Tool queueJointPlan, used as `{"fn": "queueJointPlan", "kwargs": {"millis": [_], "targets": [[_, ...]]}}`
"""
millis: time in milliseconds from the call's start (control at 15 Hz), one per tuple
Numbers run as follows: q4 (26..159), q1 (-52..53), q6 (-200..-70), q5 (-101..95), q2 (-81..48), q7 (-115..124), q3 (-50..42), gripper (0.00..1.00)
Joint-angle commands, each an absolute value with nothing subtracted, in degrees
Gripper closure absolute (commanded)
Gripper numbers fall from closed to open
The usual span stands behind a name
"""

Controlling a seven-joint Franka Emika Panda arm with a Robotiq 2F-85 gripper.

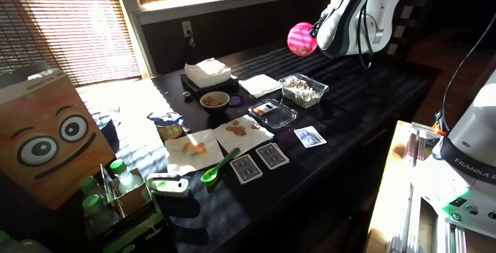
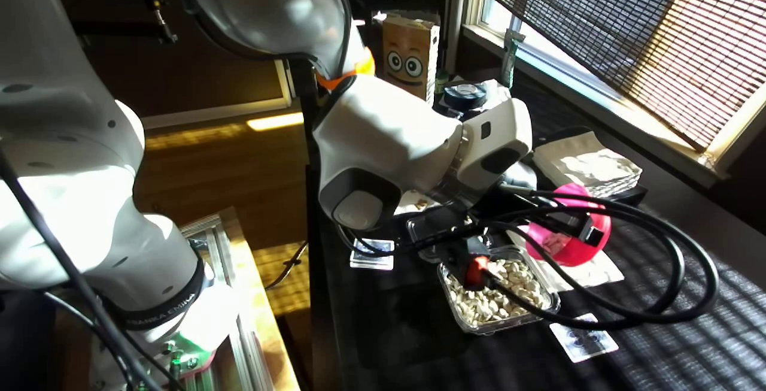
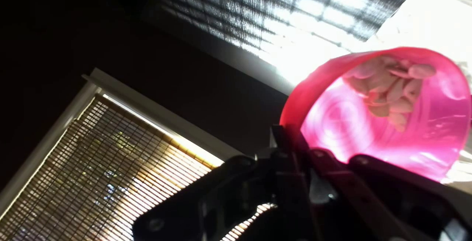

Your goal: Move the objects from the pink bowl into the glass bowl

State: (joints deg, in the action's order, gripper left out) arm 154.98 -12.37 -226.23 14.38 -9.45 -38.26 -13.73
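My gripper (image 1: 314, 31) is shut on the rim of the pink bowl (image 1: 302, 33) and holds it in the air, tilted to one side. The gripper (image 3: 289, 137) and bowl (image 3: 339, 119) also show in the wrist view, with several pale flat pieces (image 3: 394, 86) gathered against the bowl's wall. In an exterior view the bowl (image 2: 583, 253) hangs over a white napkin. The glass bowl (image 1: 292, 97), a clear squarish dish, stands on the dark table below and holds many pale pieces. It also shows in an exterior view (image 2: 502, 323), partly hidden by the arm's cables.
A flat clear tray (image 1: 273, 113) and a white napkin (image 1: 260, 85) lie beside the glass bowl. A napkin stack (image 1: 208, 73), a pale bowl with brown pieces (image 1: 215, 102), cards (image 1: 310, 136) and a green spoon (image 1: 219, 167) are nearby. Black cables (image 2: 676, 259) loop from the wrist.
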Motion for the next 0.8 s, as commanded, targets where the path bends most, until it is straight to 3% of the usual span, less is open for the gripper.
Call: {"fn": "queueJointPlan", "kwargs": {"millis": [0,733], "targets": [[155.1,-10.8,-228.8,12.0,-9.8,-39.7,-15.2,0.99],[155.5,-11.1,-238.5,4.9,-12.1,-41.2,-16.0,0.99]]}}
